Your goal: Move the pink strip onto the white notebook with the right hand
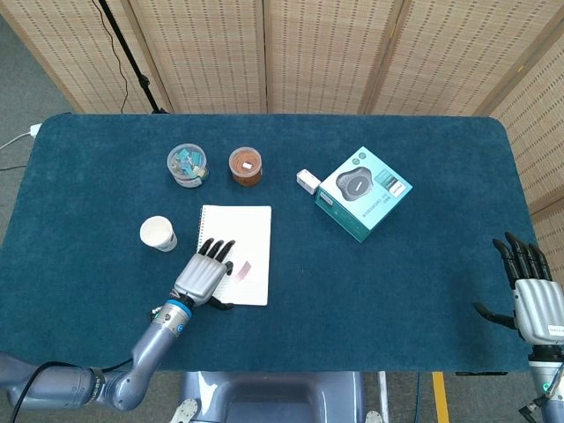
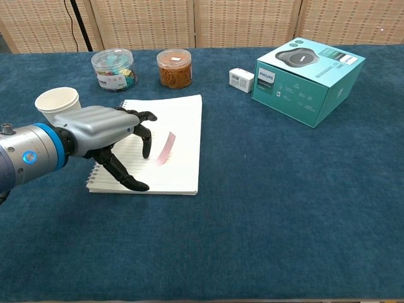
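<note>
The pink strip [image 1: 244,267] [image 2: 165,148] lies flat on the lower right part of the white notebook [image 1: 247,229] [image 2: 183,117]. My left hand [image 1: 204,275] [image 2: 104,129] hovers over the notebook's lower left, just left of the strip. Its dark fingers are curved down and apart, and it holds nothing. A small gap separates the fingertips from the strip. My right hand [image 1: 529,295] rests far off at the table's near right corner with fingers spread and empty; only the head view shows it.
A paper cup [image 1: 159,233] [image 2: 58,104] stands left of the notebook. Behind the notebook are a jar of clips [image 1: 187,165] [image 2: 113,69] and a jar of rubber bands [image 1: 246,166] [image 2: 174,67]. A small white box [image 1: 307,181] and a teal carton [image 1: 363,194] [image 2: 309,72] sit to the right.
</note>
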`<control>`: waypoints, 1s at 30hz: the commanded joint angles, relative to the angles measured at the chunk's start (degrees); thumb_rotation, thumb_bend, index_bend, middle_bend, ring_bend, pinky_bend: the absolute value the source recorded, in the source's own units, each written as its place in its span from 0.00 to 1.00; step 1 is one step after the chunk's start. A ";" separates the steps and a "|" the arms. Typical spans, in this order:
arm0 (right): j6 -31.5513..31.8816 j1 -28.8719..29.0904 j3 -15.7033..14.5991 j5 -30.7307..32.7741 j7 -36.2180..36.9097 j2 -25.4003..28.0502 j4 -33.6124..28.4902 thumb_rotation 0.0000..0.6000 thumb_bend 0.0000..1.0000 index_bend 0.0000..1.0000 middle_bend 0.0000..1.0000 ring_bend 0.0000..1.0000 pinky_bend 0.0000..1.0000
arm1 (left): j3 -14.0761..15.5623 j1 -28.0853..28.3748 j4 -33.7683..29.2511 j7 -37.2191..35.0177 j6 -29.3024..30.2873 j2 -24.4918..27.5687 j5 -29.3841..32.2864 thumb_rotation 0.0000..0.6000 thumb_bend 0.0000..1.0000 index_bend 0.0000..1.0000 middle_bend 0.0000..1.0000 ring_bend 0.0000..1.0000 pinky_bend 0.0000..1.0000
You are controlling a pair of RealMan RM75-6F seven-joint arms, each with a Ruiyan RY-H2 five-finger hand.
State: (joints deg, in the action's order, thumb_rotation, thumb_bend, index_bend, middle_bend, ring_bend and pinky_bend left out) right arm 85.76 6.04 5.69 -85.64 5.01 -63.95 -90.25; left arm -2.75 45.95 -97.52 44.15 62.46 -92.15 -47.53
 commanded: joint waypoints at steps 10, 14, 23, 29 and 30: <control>-0.38 0.14 -0.29 -0.64 1.25 0.18 -0.03 1.00 0.00 0.00 0.00 0.00 0.00 | -1.45 -4.26 -10.46 -8.66 4.98 12.24 -9.69 0.53 0.00 0.05 0.00 0.00 0.00; -0.71 0.28 -0.30 -0.81 3.70 0.38 0.17 1.00 0.00 0.00 0.00 0.00 0.00 | 0.17 -7.84 -12.20 -12.75 8.30 17.30 -14.92 0.52 0.00 0.00 0.00 0.00 0.00; 0.09 0.28 -0.50 -1.71 1.40 -0.59 0.88 1.00 0.00 0.00 0.00 0.00 0.00 | 5.89 -19.60 -9.20 -24.55 18.33 24.89 -23.97 0.96 0.00 0.00 0.00 0.00 0.00; 0.91 0.02 -0.19 -1.29 -1.30 -1.39 0.86 1.00 0.00 0.00 0.00 0.00 0.00 | 7.61 -27.20 -3.98 -33.65 24.11 25.63 -26.67 1.00 0.00 0.00 0.00 0.00 0.00; 0.90 0.01 -0.17 -1.21 -1.49 -1.46 0.79 1.00 0.00 0.00 0.00 0.00 0.00 | 7.68 -27.92 -3.44 -34.58 24.50 25.60 -27.04 1.00 0.00 0.00 0.00 0.00 0.00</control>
State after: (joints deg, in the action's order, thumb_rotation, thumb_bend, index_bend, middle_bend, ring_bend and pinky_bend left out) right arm 86.61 6.09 5.47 -86.94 3.64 -65.31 -89.42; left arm 4.03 20.13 -102.97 12.21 85.09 -67.04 -73.23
